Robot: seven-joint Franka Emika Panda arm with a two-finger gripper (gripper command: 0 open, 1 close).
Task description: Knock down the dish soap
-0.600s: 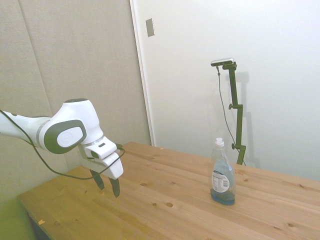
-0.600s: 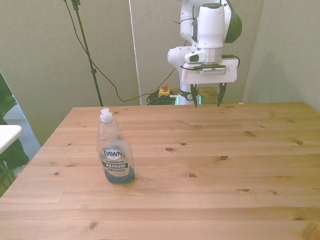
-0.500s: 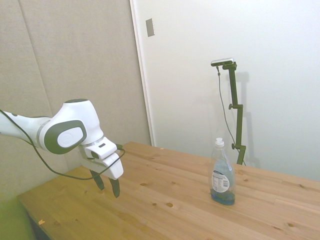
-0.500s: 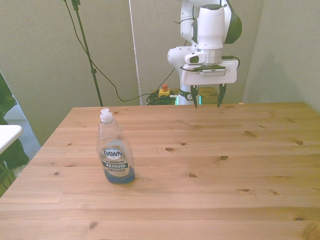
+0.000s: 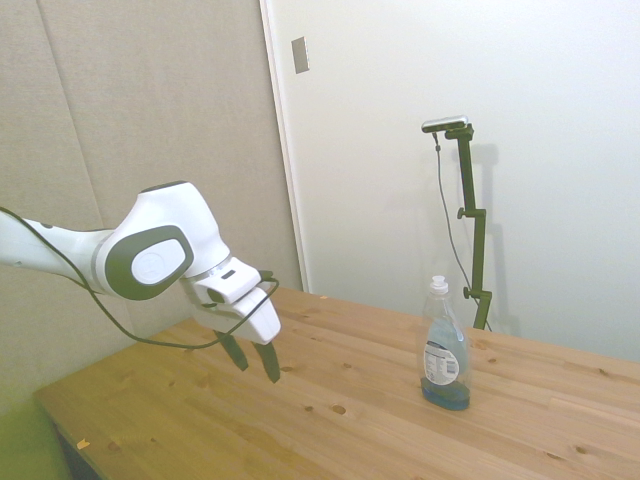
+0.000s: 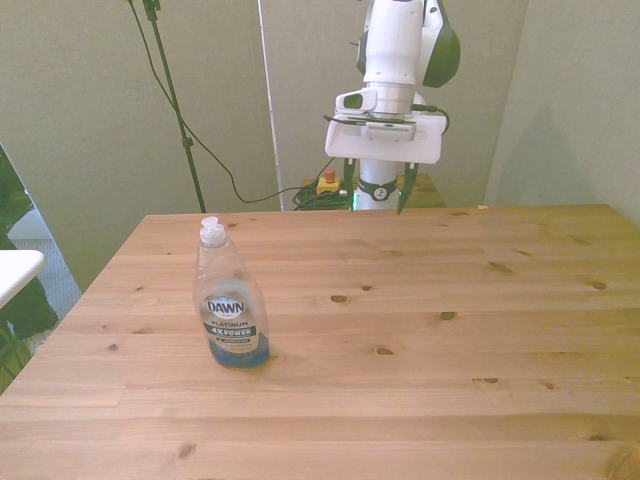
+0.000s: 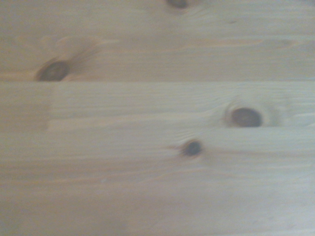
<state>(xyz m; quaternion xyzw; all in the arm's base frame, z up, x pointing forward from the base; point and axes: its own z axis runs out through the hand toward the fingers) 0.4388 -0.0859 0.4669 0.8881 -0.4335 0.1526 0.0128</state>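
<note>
Waisted clear plastic dish soap stands upright on the knotty pine table, toward the front view's left; its label reads "DAWN PLATINUM". The gripper hangs well apart from it, jaws spread, holding nothing.

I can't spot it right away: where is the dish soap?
The dish soap stands upright on the table, toward the front view's left, well apart from the gripper.

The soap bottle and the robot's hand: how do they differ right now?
The dish soap stands upright on the table; the hand hangs in the air above the far edge. The bottle is clear with blue liquid low inside; the hand is white with dark, open fingers. The two are well apart.
</note>
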